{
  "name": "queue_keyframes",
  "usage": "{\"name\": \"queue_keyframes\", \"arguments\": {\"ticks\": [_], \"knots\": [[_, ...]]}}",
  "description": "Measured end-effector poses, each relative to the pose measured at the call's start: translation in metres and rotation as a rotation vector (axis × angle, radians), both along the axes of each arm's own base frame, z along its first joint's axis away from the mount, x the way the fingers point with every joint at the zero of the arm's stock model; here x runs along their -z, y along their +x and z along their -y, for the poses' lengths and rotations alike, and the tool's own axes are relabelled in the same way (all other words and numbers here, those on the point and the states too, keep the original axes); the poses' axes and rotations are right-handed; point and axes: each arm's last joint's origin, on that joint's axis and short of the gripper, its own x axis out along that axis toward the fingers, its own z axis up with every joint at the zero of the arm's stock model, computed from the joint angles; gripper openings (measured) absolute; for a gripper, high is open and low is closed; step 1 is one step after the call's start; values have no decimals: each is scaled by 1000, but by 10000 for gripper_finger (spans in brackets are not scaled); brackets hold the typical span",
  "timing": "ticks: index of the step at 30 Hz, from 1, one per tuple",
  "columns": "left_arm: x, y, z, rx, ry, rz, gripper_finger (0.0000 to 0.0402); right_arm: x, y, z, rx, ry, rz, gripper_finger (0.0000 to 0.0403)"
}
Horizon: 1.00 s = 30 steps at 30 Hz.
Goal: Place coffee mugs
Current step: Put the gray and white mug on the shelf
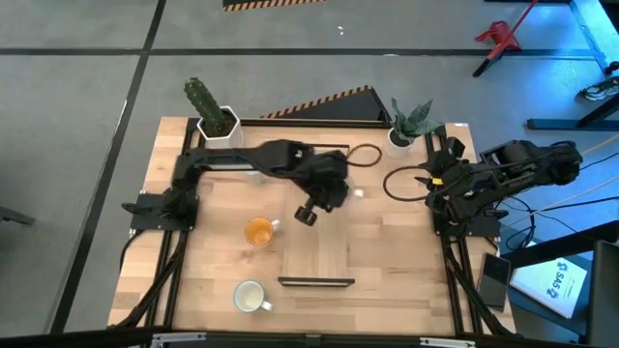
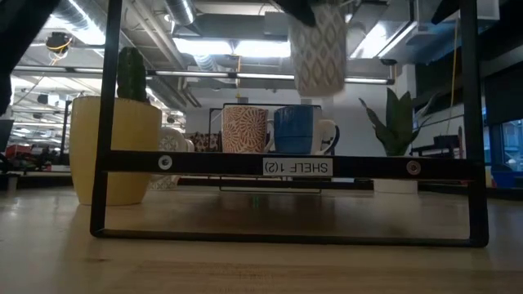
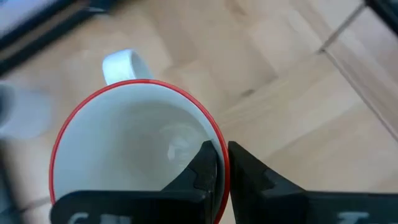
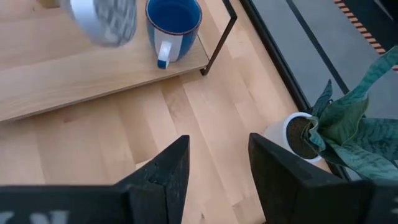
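Observation:
My left gripper [image 3: 222, 152] is shut on a white mug with a red rim [image 3: 134, 155] and holds it above the middle of the table [image 1: 329, 193]. From table height this mug [image 2: 319, 49] shows a grey pattern and hangs high over the far shelf. On that shelf stand a patterned mug [image 2: 245, 128] and a blue mug [image 2: 296, 129], also seen as the blue mug [image 4: 173, 22]. An orange mug [image 1: 258, 231] and a white mug [image 1: 250, 297] stand on the table's near left. My right gripper [image 4: 217, 168] waits open at the right edge [image 1: 435, 181]. My left gripper pinches the mug's wall at the rim [image 3: 217, 134], roughly a quarter turn from the handle [image 3: 124, 62]. One finger [image 3: 202, 168] is inside the mug and the other outside. The fingers come from above. The mug is upright and lifted clear.
A cactus pot [image 1: 215, 121] and a leafy plant pot [image 1: 401, 135] stand at the far corners. Cable loops [image 1: 401, 184] lie at the right. A black shelf frame [image 1: 316, 282] stands near the front edge, its labelled bar [image 2: 286, 166] crossing the low view.

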Motion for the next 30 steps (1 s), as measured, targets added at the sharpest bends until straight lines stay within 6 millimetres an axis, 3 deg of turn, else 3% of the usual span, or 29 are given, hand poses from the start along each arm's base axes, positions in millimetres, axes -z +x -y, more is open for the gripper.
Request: {"name": "queue_keyframes", "arguments": {"ticks": [3,8,10,13,18,24,30], "knots": [[-3,-11,8,-33,20,32,16,0,0,0,5,-9,3,150],[42,-16,22,-71,-119,-20,16,0,0,0,7,-12,4,150],[53,-17,21,-102,-159,23,16,0,0,0,7,-12,3,150],[54,-23,14,-162,-121,115,16,0,0,0,7,-13,4,150],[79,-29,8,-201,-103,42,16,0,0,0,6,-13,2,150],[76,-27,22,-179,-132,98,16,0,-1,1,7,-12,5,150],[82,-25,23,-199,-129,76,16,0,-2,1,14,-27,1,150]]}}
